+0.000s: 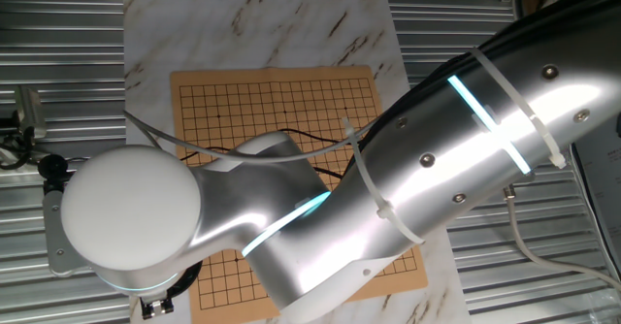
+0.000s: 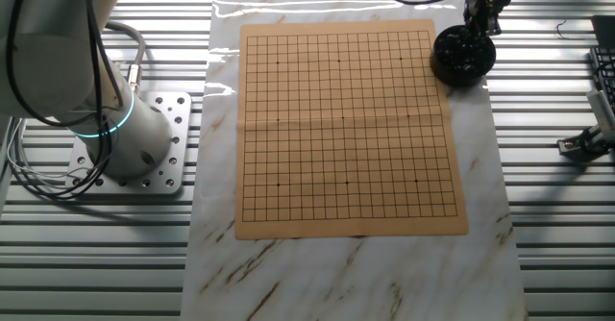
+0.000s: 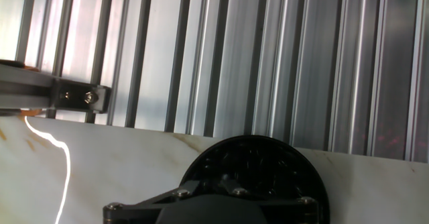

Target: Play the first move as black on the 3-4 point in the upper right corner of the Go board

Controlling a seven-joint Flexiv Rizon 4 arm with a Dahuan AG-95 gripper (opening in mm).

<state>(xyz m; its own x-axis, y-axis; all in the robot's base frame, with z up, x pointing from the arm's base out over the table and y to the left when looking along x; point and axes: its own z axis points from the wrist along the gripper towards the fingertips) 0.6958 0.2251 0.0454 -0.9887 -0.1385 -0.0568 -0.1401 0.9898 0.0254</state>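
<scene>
The Go board (image 2: 351,129) lies flat on a marble mat, and I see no stones on its grid. A round black bowl (image 2: 463,57) stands just off the board's far right corner. In the hand view this bowl (image 3: 258,160) is filled with glossy black stones (image 3: 268,158). My gripper (image 2: 480,18) hangs straight over the bowl, its fingers reaching down to the rim. In the hand view the gripper (image 3: 211,187) shows only as a dark body at the bottom edge. Its fingertips blend into the dark bowl, so their gap does not show. In one fixed view my arm hides the near half of the board (image 1: 277,101).
The robot base (image 2: 135,148) is bolted left of the marble mat (image 2: 346,283). Cables loop around it. A dark clamp-like object (image 2: 586,143) lies at the right edge. A metal bracket (image 3: 74,96) sits on the slatted table beyond the mat.
</scene>
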